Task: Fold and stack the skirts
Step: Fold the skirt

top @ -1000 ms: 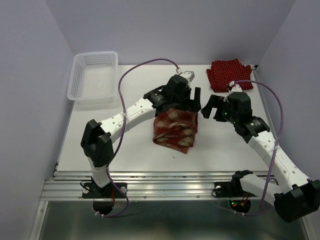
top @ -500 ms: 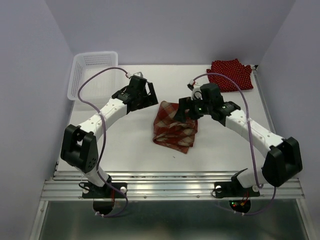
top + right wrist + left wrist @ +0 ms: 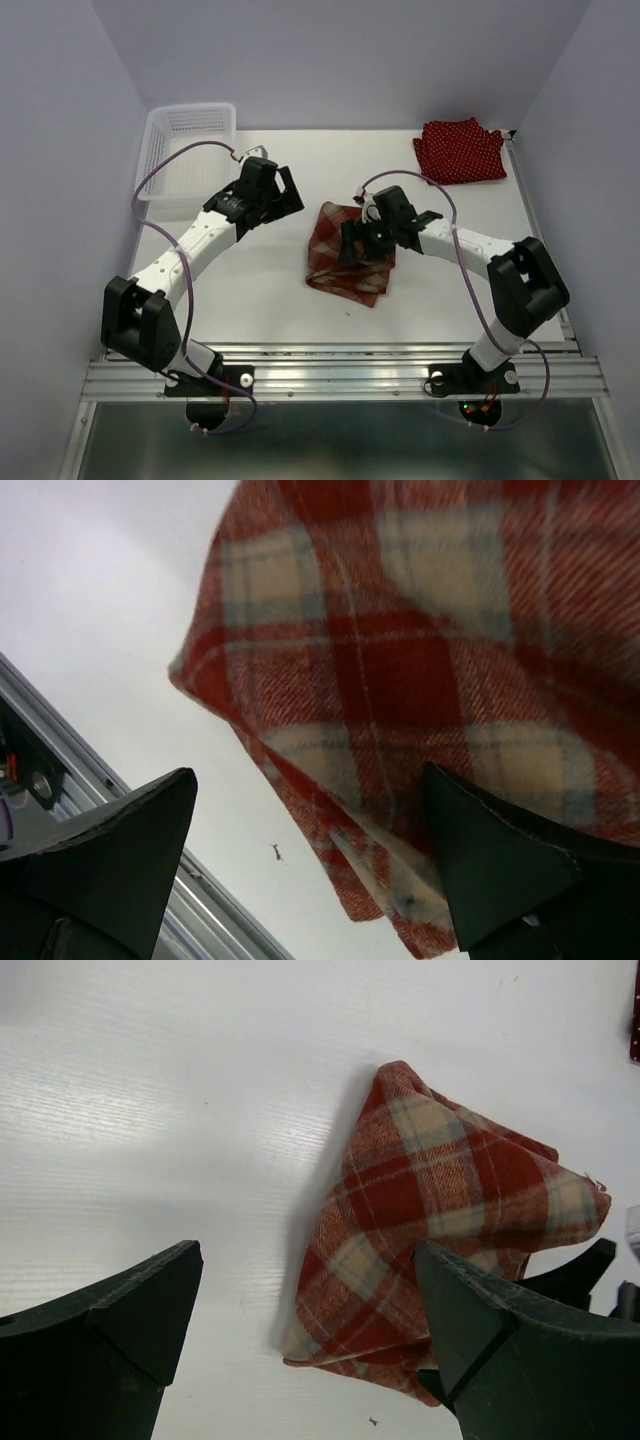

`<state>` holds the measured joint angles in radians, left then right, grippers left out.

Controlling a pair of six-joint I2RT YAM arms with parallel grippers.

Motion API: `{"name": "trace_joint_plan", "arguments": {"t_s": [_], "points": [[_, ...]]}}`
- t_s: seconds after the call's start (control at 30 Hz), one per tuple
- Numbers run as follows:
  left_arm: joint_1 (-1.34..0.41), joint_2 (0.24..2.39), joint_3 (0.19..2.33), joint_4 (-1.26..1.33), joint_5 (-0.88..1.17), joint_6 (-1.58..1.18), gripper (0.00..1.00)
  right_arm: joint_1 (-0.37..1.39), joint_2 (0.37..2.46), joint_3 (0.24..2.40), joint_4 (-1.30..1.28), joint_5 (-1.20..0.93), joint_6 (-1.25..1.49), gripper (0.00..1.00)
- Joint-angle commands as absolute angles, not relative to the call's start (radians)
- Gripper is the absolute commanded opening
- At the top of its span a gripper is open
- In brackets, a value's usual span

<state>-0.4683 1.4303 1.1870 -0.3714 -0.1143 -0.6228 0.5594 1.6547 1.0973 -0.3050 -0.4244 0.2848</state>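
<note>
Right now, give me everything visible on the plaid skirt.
The plaid skirt is soft, woven-looking cloth in red and cream check with thin pale lines. It lies folded into a rumpled, roughly four-sided bundle, layered edges showing at its near end, resting on the white table near mid-table. The open right gripper hangs over its right side; contact cannot be told.
</note>
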Motion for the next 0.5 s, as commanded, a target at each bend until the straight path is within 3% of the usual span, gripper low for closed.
{"name": "trace_joint_plan", "arguments": {"t_s": [0.0,0.3,0.47], "points": [[-0.465,1.437,1.198,-0.35,-0.121,-0.62,0.99,0.575,1.602,0.962,-0.27,-0.431,0.299,1.0],[-0.465,1.537,1.256,-0.321,-0.042,-0.595,0.99,0.575,1.499,0.689,-0.215,-0.382,0.322,1.0],[-0.486,1.545,1.267,-0.305,-0.015,-0.569,0.99,0.575,1.48,0.75,-0.225,-0.373,0.325,1.0]]}}
